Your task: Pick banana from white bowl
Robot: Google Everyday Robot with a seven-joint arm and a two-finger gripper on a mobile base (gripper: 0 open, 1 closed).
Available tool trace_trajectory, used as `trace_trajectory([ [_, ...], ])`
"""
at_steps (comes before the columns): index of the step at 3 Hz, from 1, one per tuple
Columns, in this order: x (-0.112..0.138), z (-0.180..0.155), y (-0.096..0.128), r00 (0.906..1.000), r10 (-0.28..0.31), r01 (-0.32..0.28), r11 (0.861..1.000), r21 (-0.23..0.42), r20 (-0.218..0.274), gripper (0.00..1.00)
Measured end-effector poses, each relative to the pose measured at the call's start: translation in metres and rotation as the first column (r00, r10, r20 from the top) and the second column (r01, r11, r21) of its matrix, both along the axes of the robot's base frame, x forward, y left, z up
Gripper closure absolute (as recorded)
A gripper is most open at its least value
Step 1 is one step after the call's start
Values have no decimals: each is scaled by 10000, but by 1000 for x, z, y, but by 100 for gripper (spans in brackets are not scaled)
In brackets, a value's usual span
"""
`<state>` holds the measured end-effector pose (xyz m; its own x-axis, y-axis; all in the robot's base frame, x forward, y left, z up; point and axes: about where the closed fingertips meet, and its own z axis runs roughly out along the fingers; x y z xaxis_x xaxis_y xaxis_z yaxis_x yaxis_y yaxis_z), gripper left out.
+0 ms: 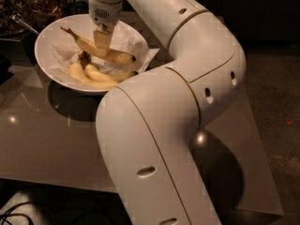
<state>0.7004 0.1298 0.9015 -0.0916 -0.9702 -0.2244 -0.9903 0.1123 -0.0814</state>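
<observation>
Gripper (102, 42) down in the white bowl (43, 43), fingers clamped on the banana (118, 56) at its middle.
The gripper covers the banana's mid-section — stem and dark tip show on either side, just above two joined bananas (91, 74) on crumpled paper (143, 55). The arm (164, 125) hides much of the glossy grey table (42, 139) — dim floor (276, 78) beyond.

No legible text, even on gripper (102, 47) over bowl (43, 47)
</observation>
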Motion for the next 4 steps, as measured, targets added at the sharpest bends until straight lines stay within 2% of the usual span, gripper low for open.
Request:
trace_trajectory([
  [1, -7, 8, 5, 9998, -155, 153, 9998, -162, -117, 100],
  [2, -30, 25, 5, 9972, -626, 625, 9980, -43, -399, 100],
  [3, -22, 25, 12, 9980, -614, 616, 9980, 148, -133, 100],
  [4, -34, 31, 9, 9968, -732, 743, 9966, 343, -324, 100],
])
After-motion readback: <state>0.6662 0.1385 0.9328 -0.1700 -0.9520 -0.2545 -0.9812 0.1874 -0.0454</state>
